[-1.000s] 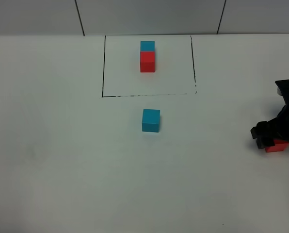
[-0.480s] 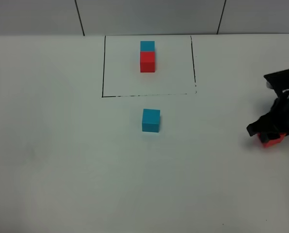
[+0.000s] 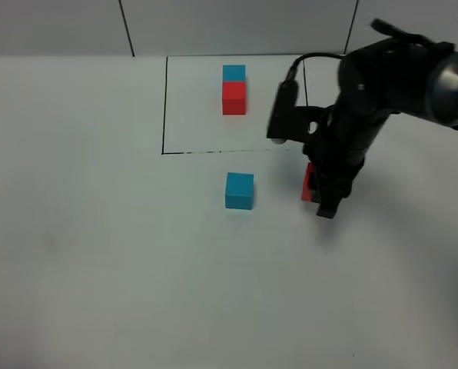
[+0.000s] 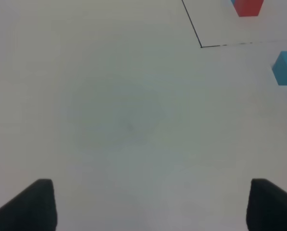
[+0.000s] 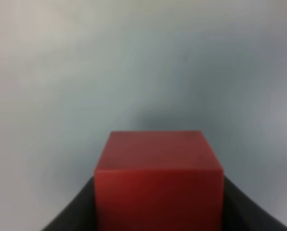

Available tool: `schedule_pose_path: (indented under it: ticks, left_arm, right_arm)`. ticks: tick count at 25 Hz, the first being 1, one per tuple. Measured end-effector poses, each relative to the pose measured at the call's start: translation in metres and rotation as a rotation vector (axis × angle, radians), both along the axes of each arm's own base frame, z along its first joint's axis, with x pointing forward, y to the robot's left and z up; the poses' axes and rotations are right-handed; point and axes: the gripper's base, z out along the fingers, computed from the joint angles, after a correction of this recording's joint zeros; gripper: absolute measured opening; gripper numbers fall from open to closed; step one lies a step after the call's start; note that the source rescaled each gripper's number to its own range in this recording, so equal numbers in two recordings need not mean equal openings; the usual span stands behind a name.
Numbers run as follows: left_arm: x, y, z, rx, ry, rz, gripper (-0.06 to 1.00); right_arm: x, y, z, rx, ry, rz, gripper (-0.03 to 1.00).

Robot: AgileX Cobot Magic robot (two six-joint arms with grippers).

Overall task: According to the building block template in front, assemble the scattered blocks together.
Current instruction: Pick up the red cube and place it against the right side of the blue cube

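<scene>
Between matte black right fingers (image 5: 76, 214), tight on it, 1 smooth red cube (image 5: 158, 180); left fingers (image 4: 30, 207) wide apart.

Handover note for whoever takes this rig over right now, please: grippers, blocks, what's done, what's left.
Right gripper: shut on the red cube, right of the blue cube, not touching it.
Left gripper: open, empty.
Template: blue-and-red pair inside the drawn rectangle, red on the near side.
Done: red cube gripped.
Left: set the red cube against the blue cube's near side, as in the template.
</scene>
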Motion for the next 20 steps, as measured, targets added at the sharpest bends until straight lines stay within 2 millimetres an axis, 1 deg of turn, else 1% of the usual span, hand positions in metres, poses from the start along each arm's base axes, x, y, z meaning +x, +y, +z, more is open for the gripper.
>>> schedule_pose_path:
  ticks: [1,2,5,8,11,20]
  left_arm:
    - [0.0,0.0,0.0,0.0,0.0,0.0,0.86]
    - [0.0,0.0,0.0,0.0,0.0,0.0,0.86]
    - [0.0,0.0,0.0,0.0,0.0,0.0,0.86]
    - [0.0,0.0,0.0,0.0,0.0,0.0,0.86]
    - [0.0,0.0,0.0,0.0,0.0,0.0,0.86]
    - [0.0,0.0,0.0,-0.001,0.0,0.0,0.86]
  right_arm:
    - [0.004,0.01,-0.005,-0.016,0.014,0.028,0.02]
    - [0.009,0.017,-0.006,-0.018,0.017,0.044,0.02]
    - [0.019,0.033,-0.015,-0.038,0.048,0.074,0.02]
    - [0.024,0.04,-0.024,-0.054,0.088,0.086,0.02]
    - [0.024,0.043,-0.03,-0.061,0.104,0.092,0.01]
    - [0.031,0.047,-0.048,-0.038,0.075,0.067,0.01]
